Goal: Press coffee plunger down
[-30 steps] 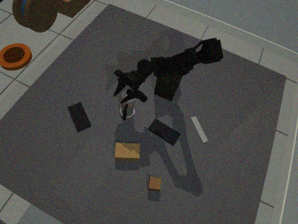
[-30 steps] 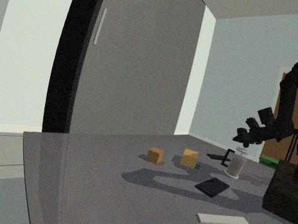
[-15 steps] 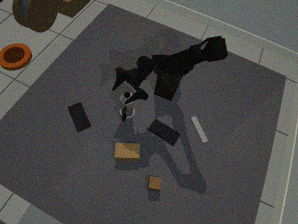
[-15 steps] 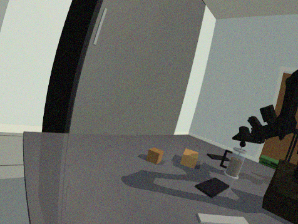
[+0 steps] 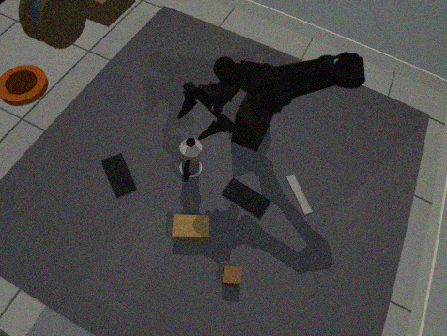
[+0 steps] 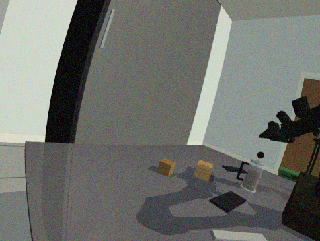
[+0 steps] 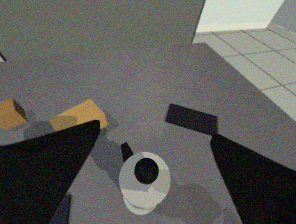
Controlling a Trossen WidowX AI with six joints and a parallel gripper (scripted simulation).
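Observation:
The coffee press [image 5: 191,162] [image 6: 251,179] [image 7: 131,184] stands upright on the grey mat, with a pale lid, a clear body with brown contents and a black handle. Its round black plunger knob [image 5: 191,142] [image 6: 260,155] [image 7: 146,170] sits a little above the lid; a short piece of rod shows between them in the exterior view. How far down the plunger inside is cannot be told. My gripper [image 5: 189,128] [image 6: 265,135] [image 7: 155,132] is wide open and empty, above the press and apart from the knob.
A wide orange block [image 5: 188,225] [image 6: 204,170] [image 7: 82,116] and a small orange block [image 5: 232,275] [image 6: 166,167] [image 7: 10,115] lie beyond the handle side. Dark flat blocks [image 5: 119,175] [image 5: 246,198] lie on either side of the press. A white bar [image 5: 299,194] [image 6: 238,235] lies farther off.

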